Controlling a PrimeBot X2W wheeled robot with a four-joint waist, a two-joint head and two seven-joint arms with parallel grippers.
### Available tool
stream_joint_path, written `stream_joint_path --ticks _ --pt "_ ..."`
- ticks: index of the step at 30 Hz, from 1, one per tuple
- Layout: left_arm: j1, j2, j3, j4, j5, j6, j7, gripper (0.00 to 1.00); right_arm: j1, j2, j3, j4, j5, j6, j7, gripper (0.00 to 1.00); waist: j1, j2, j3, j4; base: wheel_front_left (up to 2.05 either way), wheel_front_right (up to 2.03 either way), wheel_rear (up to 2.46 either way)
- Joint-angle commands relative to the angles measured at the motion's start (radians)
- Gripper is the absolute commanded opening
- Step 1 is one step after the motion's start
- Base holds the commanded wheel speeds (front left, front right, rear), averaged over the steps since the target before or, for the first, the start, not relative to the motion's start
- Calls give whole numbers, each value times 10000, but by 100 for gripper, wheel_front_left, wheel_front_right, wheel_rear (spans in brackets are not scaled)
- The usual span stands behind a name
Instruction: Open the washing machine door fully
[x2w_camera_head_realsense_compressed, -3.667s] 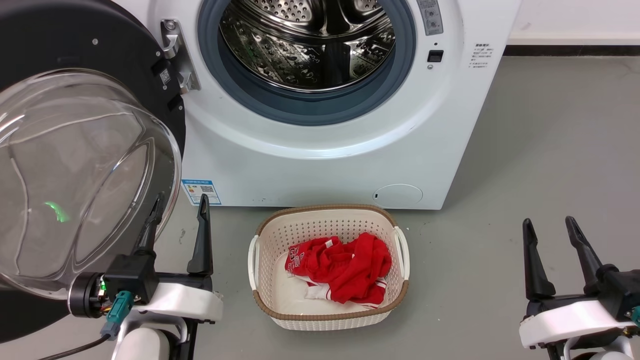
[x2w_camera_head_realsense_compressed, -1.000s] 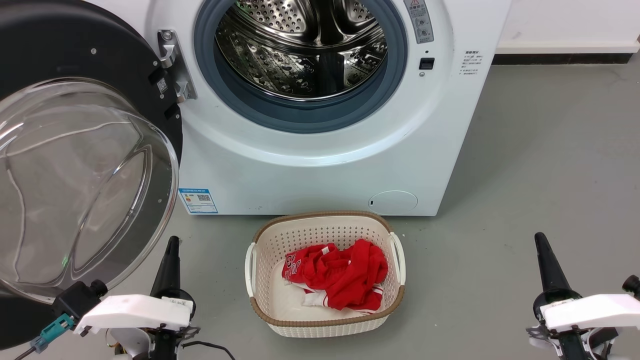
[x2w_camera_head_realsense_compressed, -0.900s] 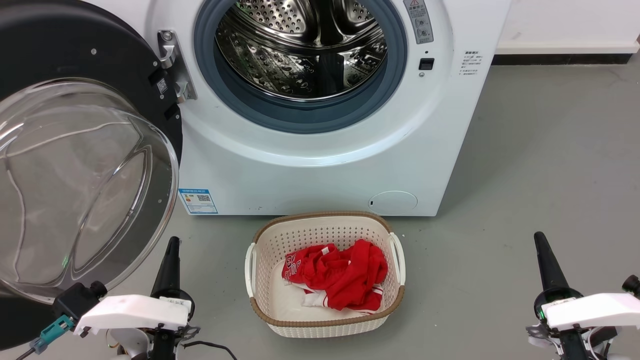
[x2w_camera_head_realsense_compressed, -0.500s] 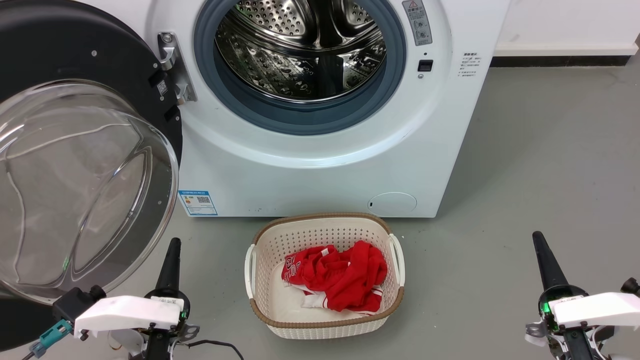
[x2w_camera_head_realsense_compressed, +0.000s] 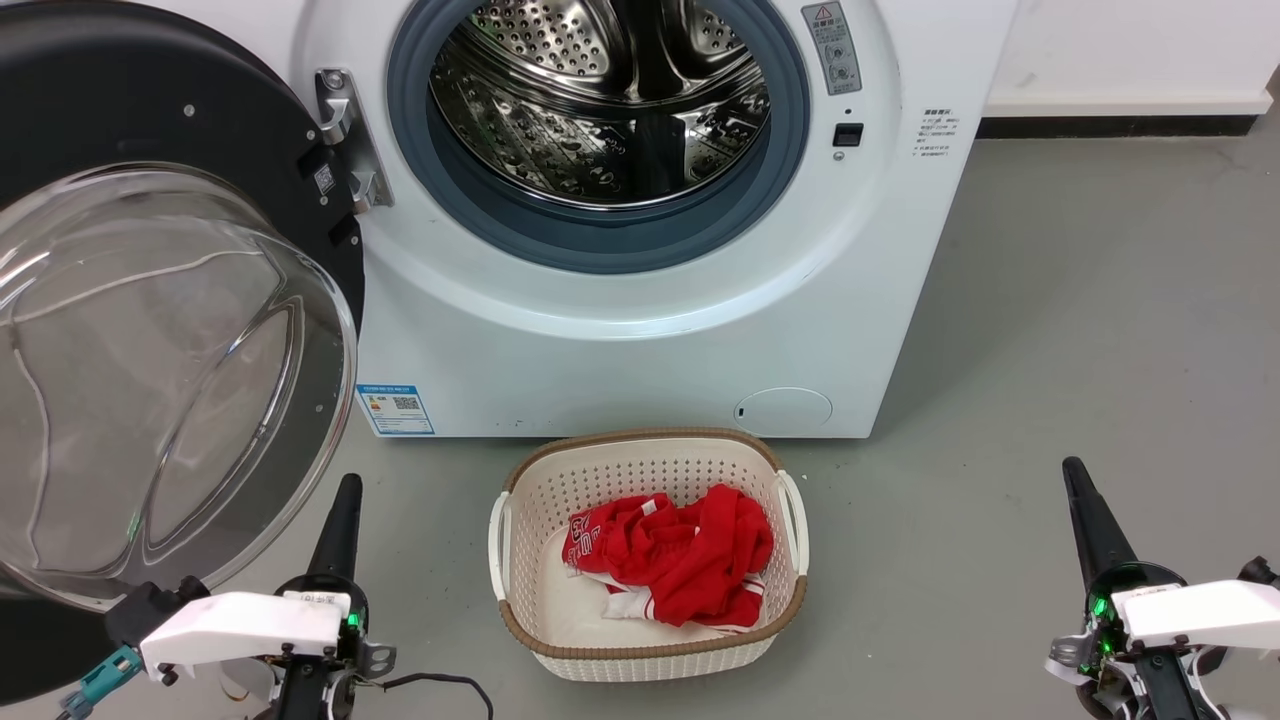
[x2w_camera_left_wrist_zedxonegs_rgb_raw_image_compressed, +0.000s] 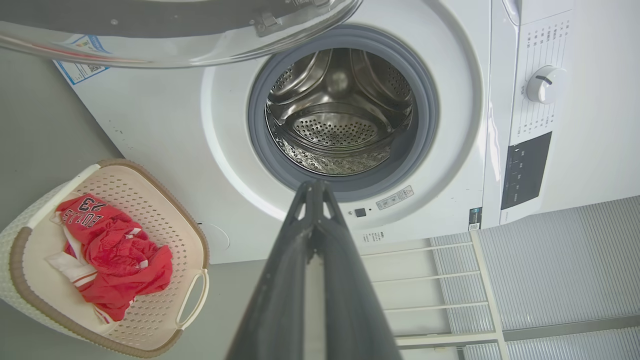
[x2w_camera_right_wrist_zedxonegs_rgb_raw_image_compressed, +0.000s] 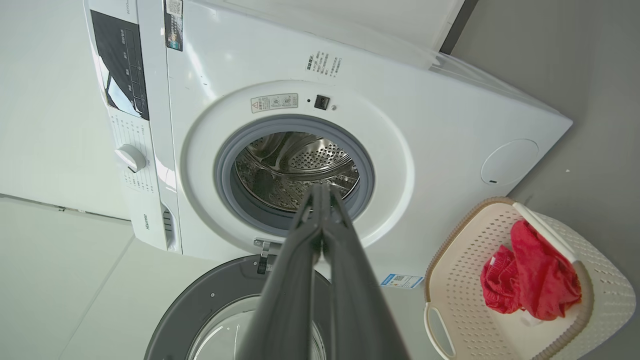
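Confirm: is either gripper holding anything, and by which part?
Nothing is held: left gripper and right gripper are shut empty, off the glossy black round washing machine door.

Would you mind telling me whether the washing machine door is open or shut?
Open: the washing machine door is swung aside on its hinge, exposing the drum.

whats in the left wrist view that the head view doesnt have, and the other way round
Left wrist view adds: the white dial and the dark control panel on the machine's top strip.
Head view adds: the right gripper, shut, low at the right, and the broad inner face of the washing machine door with its glass bowl.
Both: the washing machine with its steel drum exposed, the door standing open, the basket holding a red garment, and the left gripper, shut.
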Motion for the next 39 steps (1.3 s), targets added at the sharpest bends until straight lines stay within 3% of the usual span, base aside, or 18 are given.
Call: stream_joint_path --ticks 1,39 --pt "-133 6 30 -7 -213 -44 86 0 -188 -5 -19 -5 227 -2 68 0 0 0 -5 -2 0 0 0" --pt "-137 -50 238 231 -2857 -183 747 0 -376 -3 -64 332 2905 -3 619 0 0 0 -141 -49 0 0 0"
